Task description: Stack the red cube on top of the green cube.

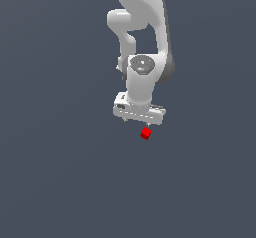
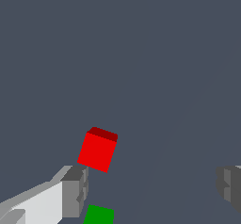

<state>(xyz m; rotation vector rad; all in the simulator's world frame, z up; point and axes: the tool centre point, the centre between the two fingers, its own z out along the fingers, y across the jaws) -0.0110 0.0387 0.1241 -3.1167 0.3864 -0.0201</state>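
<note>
One red cube (image 1: 145, 133) lies on the flat floor (image 1: 55, 182) in the exterior view, turned corner-on and sitting just under the white gripper (image 1: 139, 122), at about five o'clock from the gripper's body. The wrist view shows the same red cube (image 2: 97, 149) tilted on its face, its darker top side visible, free of both fingers. One green cube (image 2: 99, 215) appears only in the wrist view, cut off by the picture's edge and lying near the red cube, at roughly six o'clock from it; the two cubes are apart, not touching. In the exterior view the green cube cannot be seen.

The gripper (image 2: 150, 188) stands wide apart and holds nothing: one grey fingertip (image 2: 75, 190) sits just beside the red cube, at about seven o'clock from it, while the other shows well apart at the far side of the wrist view. The red cube is near the one finger rather than centred between the two.

One white arm (image 1: 145, 37) reaches down from twelve o'clock in the exterior view, its wrist pointing straight at the floor. The floor is a plain, even slate grey that fills both pictures, with no wall, edge or horizon to be made out. Count: one red cube, one green cube, one arm, two fingers.
</note>
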